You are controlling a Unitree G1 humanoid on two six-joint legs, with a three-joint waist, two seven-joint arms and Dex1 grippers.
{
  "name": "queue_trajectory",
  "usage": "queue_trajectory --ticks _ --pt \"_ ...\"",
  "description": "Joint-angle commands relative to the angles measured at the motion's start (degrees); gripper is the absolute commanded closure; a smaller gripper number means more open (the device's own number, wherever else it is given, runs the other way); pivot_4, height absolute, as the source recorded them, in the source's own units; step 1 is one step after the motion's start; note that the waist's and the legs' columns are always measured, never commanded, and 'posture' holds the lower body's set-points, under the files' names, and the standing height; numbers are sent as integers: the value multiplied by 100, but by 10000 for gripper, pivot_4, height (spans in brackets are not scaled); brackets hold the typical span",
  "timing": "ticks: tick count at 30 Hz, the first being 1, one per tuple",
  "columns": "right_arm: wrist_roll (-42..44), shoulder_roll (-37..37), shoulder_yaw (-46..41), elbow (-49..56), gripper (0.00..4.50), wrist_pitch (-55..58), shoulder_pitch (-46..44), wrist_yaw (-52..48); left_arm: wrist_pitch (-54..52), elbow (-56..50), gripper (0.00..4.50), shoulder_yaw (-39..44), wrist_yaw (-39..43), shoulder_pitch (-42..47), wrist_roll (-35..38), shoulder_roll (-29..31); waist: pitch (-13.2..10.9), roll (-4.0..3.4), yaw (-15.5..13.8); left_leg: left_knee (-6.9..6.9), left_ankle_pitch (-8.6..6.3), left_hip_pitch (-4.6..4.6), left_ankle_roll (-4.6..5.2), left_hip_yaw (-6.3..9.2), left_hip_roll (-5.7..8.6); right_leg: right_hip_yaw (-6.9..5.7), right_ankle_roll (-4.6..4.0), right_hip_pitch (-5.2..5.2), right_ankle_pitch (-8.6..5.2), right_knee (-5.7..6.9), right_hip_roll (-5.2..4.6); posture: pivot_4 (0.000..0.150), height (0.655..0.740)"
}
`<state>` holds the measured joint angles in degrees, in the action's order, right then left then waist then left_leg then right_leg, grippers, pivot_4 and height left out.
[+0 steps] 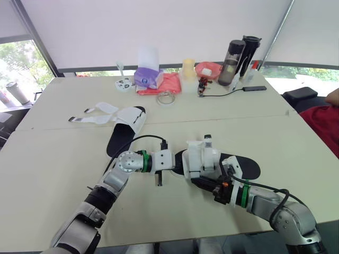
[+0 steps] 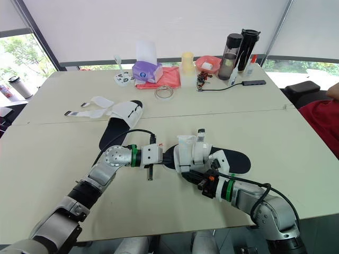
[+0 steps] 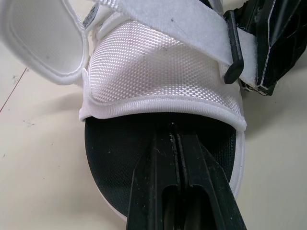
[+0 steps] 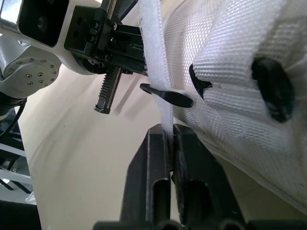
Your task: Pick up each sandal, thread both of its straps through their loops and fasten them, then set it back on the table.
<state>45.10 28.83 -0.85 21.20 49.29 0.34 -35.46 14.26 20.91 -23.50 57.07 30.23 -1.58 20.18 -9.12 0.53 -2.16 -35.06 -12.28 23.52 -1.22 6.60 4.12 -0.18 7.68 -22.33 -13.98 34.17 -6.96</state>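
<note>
A white sandal with a black sole (image 1: 241,165) lies in the middle of the table, with both grippers on it. My left gripper (image 3: 175,132) is shut, its tips resting on the black footbed just under the white mesh upper (image 3: 158,67) at one end of the sandal. My right gripper (image 4: 169,136) is shut on a white strap (image 4: 153,57) of this sandal, just below a black loop (image 4: 168,96). The second sandal (image 1: 127,127) lies farther back on the left, its two straps (image 1: 92,115) open and spread flat on the table.
Along the table's far edge stand a purple tissue box (image 1: 148,76), a pink cloth (image 1: 168,84), a clear tape ring (image 1: 165,98), a red bowl (image 1: 207,70), two dark bottles (image 1: 233,62) and a black cable (image 1: 233,91). A person in red (image 1: 324,127) sits at the right.
</note>
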Motion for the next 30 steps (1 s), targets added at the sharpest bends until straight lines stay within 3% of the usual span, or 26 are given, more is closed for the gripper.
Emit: queue_trajectory --ticks 1,9,18,27,30 --pt "60 144 -41 329 44318 -3 39 -151 -197 389 45000 -312 123 -222 -394 95 0 0 -1 0 0 0 0 0 0 0 0 0 0 0 0 1500 7400" --pt "315 1246 193 1295 44318 368 982 -953 -193 375 45000 -331 130 -252 -392 98 1 -1 -11 3 -2 8 1 -2 6 -1 8 2 -7 -6 -8 1500 7400" --pt "932 1414 -157 1695 44318 632 888 -896 -190 417 45000 -330 132 -253 -394 82 1 0 -16 2 -7 10 -3 -5 5 -1 15 3 -11 -13 -13 1500 7400" --pt "3402 1430 -866 1702 44318 1081 -383 -86 -156 534 45000 -341 119 -216 -423 62 -1 2 -27 0 -7 27 -2 -3 5 -4 11 -3 -9 -13 -13 1500 7400" --pt "3855 1361 -822 1625 44318 1049 -657 333 -143 553 45000 -340 123 -209 -429 51 -1 2 -41 -5 3 66 14 1 11 -6 -9 -38 5 -11 -15 1500 7400"
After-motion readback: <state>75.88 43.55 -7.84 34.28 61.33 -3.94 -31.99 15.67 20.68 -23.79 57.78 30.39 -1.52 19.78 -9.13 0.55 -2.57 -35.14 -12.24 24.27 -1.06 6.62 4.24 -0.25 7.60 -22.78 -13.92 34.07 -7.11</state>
